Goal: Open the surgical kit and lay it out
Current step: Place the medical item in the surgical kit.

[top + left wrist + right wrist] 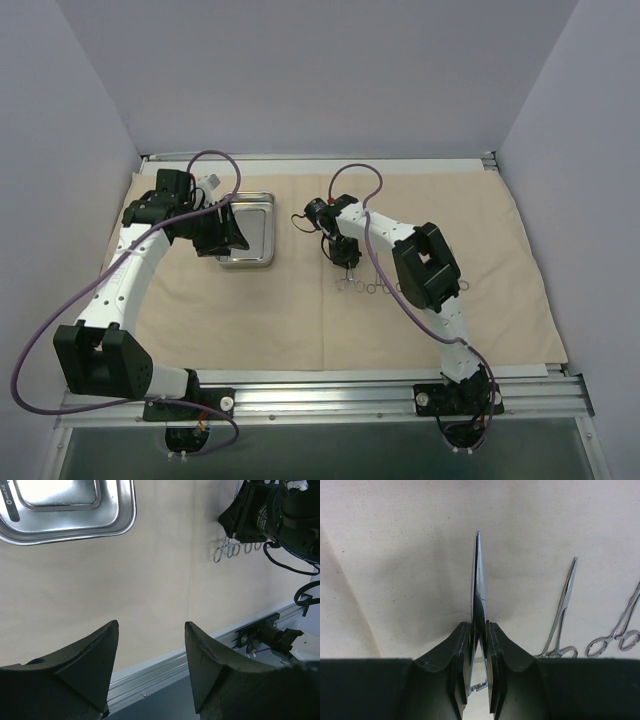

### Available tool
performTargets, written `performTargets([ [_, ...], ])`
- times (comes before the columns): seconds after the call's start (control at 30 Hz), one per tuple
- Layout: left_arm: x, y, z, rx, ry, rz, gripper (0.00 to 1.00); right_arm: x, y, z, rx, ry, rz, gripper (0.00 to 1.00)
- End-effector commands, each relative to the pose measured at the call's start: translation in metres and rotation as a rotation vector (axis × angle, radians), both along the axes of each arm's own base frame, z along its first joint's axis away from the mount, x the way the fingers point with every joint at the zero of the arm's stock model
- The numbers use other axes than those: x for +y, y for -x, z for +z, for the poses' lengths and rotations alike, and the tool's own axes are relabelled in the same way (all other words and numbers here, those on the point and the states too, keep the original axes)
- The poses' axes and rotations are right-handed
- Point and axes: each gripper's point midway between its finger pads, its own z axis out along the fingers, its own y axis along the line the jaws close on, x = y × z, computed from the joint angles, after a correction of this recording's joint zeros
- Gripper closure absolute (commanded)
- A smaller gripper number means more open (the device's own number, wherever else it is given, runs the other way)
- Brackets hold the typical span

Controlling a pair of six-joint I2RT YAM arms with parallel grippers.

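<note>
One forceps (477, 580), pinched in the right gripper (479, 635) over the cloth wrap (395, 555), should settle flat and parallel at nine o'clock of the laid forceps (562, 610); the left gripper (150, 650) gapes empty.

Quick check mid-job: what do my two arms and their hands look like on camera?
Left arm and right arm: white links, chunky black joint housings, a purple cable looping along each. Left hand and right hand: matte black, two wedge-shaped fingers each.
</note>
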Motion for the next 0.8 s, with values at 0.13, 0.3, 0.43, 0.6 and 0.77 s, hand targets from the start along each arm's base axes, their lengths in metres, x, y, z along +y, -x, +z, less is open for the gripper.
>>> performTargets([
  [0.13,0.003,-0.013,0.008,-0.047,0.011,-0.013,0.36,-0.011,0.004,-0.008,0.037,0.069,0.016,1.00],
  [0.3,0.007,-0.015,0.007,-0.043,0.007,-0.005,0.36,-0.012,0.008,-0.015,0.062,0.067,0.019,1.00],
  [0.43,0.010,-0.017,0.005,-0.038,0.002,0.000,0.36,-0.009,0.008,-0.016,0.067,0.051,0.017,0.98],
  [0.6,0.013,-0.019,0.006,-0.037,0.001,0.005,0.36,-0.010,0.008,-0.018,0.075,0.044,0.014,0.94],
  [0.77,0.014,-0.021,0.005,-0.034,-0.002,0.007,0.36,-0.011,0.011,-0.020,0.089,0.043,0.017,0.87],
])
